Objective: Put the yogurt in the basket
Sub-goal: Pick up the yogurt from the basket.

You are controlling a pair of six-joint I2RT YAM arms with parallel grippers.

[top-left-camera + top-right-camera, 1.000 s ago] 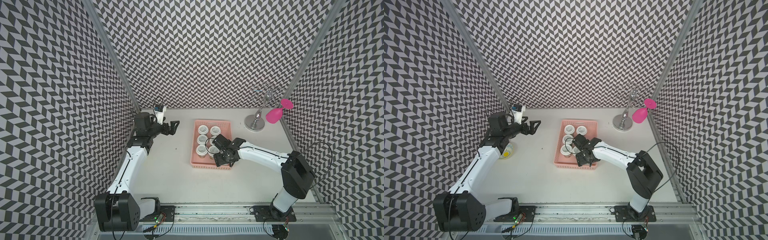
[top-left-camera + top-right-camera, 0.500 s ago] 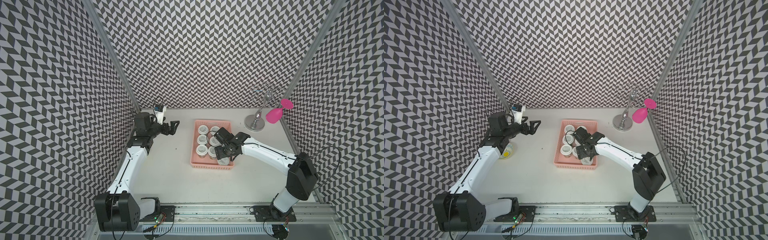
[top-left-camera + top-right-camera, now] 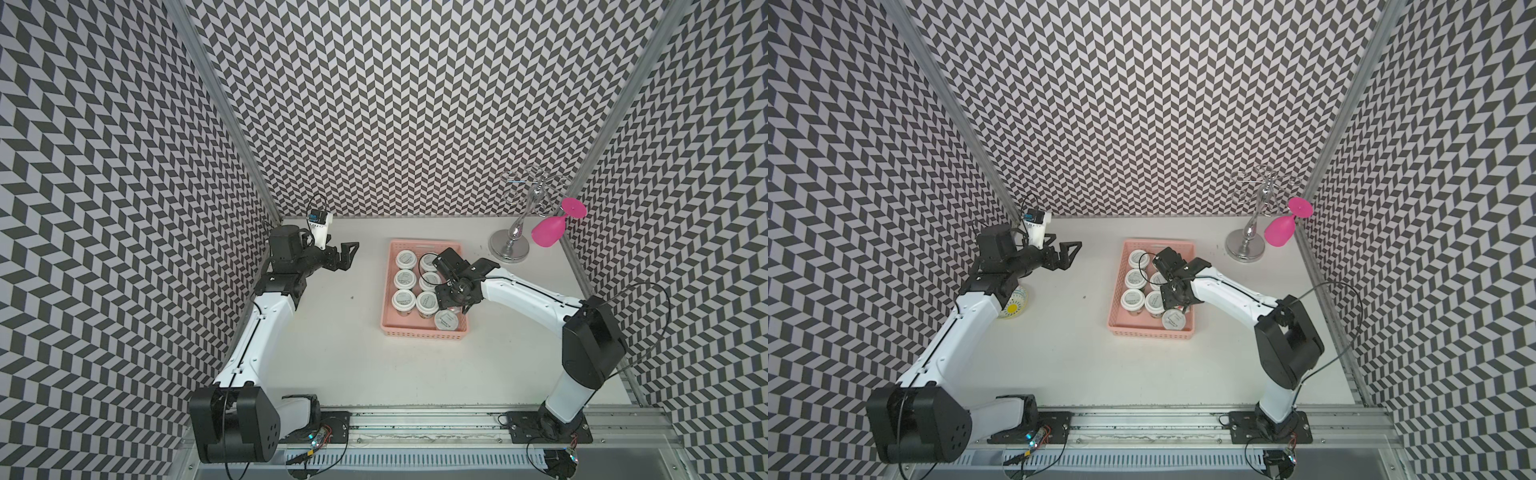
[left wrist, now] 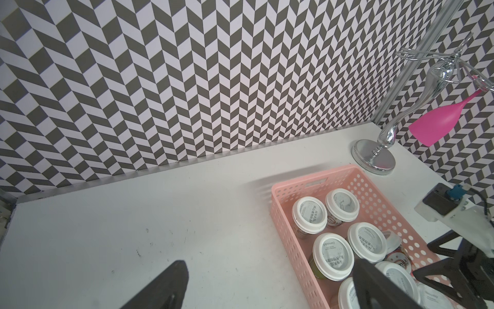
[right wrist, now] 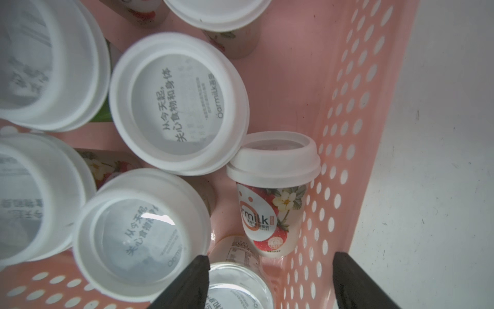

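— Chevron walls [image 3: 415, 104] box in our white counter [image 3: 332, 353]; where is the yogurt [image 3: 404, 279]?
— All we see of it sits in the pink basket [image 3: 422, 336], lids up mostly, one strawberry cup [image 5: 270, 214] tipped beside its perforated wall [image 5: 379, 107].
— What are we gripping?
— Nothing. Our right end effector [image 5: 270, 258] hangs over the yogurt, jaws spread. Our left end effector [image 3: 348, 255] is spread wide above the counter, well apart from the basket.

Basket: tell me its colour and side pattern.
The basket is salmon pink with round-holed sides; left wrist view.
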